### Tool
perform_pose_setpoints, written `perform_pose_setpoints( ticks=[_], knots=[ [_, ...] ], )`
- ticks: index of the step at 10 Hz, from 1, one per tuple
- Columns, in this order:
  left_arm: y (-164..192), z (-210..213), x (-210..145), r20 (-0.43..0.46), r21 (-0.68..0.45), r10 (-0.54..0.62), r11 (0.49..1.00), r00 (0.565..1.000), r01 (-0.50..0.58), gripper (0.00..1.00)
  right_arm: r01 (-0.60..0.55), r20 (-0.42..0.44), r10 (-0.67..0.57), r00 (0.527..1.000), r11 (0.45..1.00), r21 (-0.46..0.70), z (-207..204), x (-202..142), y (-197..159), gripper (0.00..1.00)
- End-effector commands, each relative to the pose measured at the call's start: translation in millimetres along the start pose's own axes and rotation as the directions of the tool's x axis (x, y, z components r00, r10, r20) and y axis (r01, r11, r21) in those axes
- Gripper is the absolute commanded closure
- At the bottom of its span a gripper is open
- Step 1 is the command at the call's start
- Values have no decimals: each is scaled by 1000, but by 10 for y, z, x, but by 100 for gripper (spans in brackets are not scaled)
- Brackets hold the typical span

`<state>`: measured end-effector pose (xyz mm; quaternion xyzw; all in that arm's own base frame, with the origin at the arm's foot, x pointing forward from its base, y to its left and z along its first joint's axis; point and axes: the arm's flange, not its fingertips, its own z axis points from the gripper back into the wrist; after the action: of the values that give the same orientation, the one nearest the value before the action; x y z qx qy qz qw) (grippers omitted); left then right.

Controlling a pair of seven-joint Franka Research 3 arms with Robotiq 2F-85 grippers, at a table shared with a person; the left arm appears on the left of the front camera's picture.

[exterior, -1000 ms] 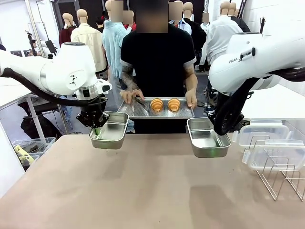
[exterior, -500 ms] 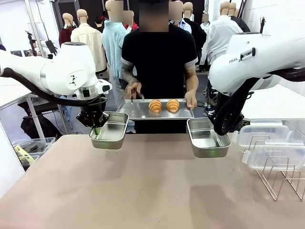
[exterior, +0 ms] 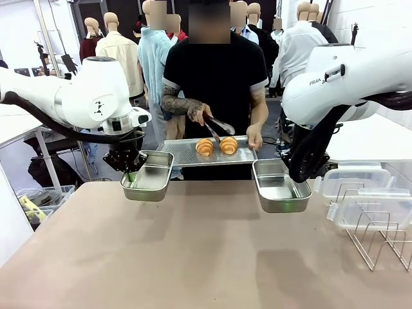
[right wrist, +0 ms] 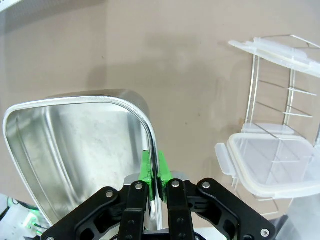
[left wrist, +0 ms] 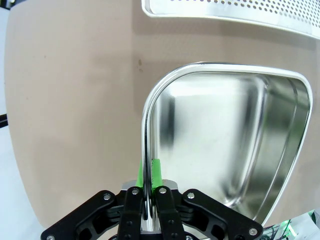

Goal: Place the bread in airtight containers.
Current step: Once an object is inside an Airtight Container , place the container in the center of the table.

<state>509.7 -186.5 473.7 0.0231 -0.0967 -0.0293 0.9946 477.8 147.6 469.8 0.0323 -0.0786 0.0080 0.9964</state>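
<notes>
Left hand (left wrist: 148, 175) and right hand (right wrist: 154, 170) pinch the containers (exterior: 145, 193) by their rims (stiff, light, slippery steel) — the bread (exterior: 205, 147), soft and crushable, best taken gently midbody, lies beyond both hands on the person's tray (exterior: 175, 151)

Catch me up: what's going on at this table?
The left gripper is shut on the rim of the left pan, and the right gripper is shut on the rim of the right pan. Both pans are empty and held up over the table. Across from them, a person holds a perforated tray carrying two bread rolls, with tongs poised just above them. No bread is in a pan yet. Clear lids sit on a wire rack.
</notes>
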Motion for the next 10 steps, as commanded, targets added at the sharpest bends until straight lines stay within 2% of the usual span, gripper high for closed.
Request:
perform_pose_setpoints(
  ticks=[1,10],
  knots=[
    [9,42,-2,18,-4,-3,1000,1000,3,100,-7,9,7,1000,1000,3,21,3,2,100],
    [9,42,-2,18,-4,-3,1000,1000,3,100,-7,9,7,1000,1000,3,21,3,2,100]
  ],
)
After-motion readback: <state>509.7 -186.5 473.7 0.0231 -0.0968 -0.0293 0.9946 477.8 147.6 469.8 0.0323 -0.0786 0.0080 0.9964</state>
